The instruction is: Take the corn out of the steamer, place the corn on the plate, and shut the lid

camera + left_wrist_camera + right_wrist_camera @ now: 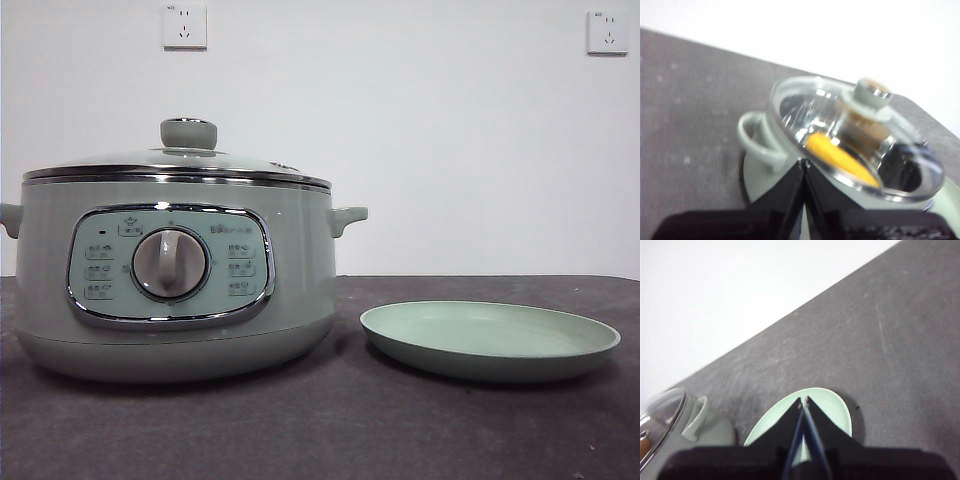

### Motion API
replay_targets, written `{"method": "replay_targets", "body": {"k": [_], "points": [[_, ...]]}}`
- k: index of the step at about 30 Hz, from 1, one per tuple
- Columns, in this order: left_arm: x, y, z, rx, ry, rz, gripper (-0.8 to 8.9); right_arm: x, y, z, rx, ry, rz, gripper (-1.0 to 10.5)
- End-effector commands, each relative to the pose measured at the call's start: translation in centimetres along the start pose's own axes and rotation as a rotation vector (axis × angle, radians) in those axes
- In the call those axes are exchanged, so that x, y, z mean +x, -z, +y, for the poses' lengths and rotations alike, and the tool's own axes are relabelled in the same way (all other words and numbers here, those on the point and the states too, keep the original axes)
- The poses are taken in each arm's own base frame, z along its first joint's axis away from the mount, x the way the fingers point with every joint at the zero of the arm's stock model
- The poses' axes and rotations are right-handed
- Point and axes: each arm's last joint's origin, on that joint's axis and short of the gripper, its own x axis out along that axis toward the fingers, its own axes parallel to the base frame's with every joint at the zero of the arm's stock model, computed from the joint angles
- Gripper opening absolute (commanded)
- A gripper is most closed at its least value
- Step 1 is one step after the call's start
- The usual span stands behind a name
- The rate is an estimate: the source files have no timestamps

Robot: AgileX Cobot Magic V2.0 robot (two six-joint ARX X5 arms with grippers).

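Front view: steamer (175,290) sits on the dark table (340,420) at about 9 o'clock of the scene, control panel and grey dial (170,263) facing the camera, small side handles sticking out both sides; lid (178,165) is on the steamer, chrome rim seated flat on the pot's rim, pale green knob (188,132) upright on top; plate (490,340) lies flat on the table at 3 o'clock from the steamer, just beside it, not touching, bare; white wall behind with two sockets (184,25) up at 11 and 1 o'clock; no arm shows in this view. Left wrist view: left gripper (804,162) is held back from the steamer, pointing toward it, black jaws pressed together to a point, clenched on nothing; through the glass lid the corn (840,157) shows yellow-orange inside the pot, lying on the shiny inner surface, below the knob (871,94); picture is a bit blurred, so how the corn rests exactly can't be told. Right wrist view: right gripper (803,402) is held back from the plate (832,407), pointing toward it, jaws closed tip to tip, empty, apart from the plate; edge of the steamer (705,427) with one handle and a slice of the lid (660,420) shows off to one side; rest is dark table (880,340) and white wall.
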Motion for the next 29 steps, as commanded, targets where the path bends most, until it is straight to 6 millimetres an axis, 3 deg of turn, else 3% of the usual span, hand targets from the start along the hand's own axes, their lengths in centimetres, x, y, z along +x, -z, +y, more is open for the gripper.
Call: {"method": "replay_targets", "body": {"k": [1,14,20,23,25,27,29], "points": [[-0.2,-1.6,-0.6,0.042,-0.003,0.002,-0.06,-0.1,-1.9,1.2,-0.097,-0.019,0.030,-0.1],[1.7,-11.2,-3.7,0.185,0.080,0.176,-0.05,1.8,-11.1,6.9,-0.326,-0.233,0.242,0.0],[3.5,-14.0,-4.7,0.197,0.264,0.313,-0.04,3.5,-13.0,8.3,-0.352,-0.382,0.432,0.1],[4.4,-14.6,-4.8,0.179,0.297,0.343,0.09,4.5,-13.3,8.4,-0.345,-0.392,0.481,1.2],[4.9,-14.6,-4.7,0.174,0.291,0.356,1.33,5.1,-13.1,8.2,-0.337,-0.385,0.498,2.5],[5.4,-14.5,-4.6,0.165,0.285,0.373,3.45,5.5,-13.0,8.0,-0.327,-0.368,0.516,3.5],[5.9,-14.3,-4.5,0.152,0.285,0.388,4.17,5.8,-12.9,7.9,-0.321,-0.360,0.529,3.9]]}}
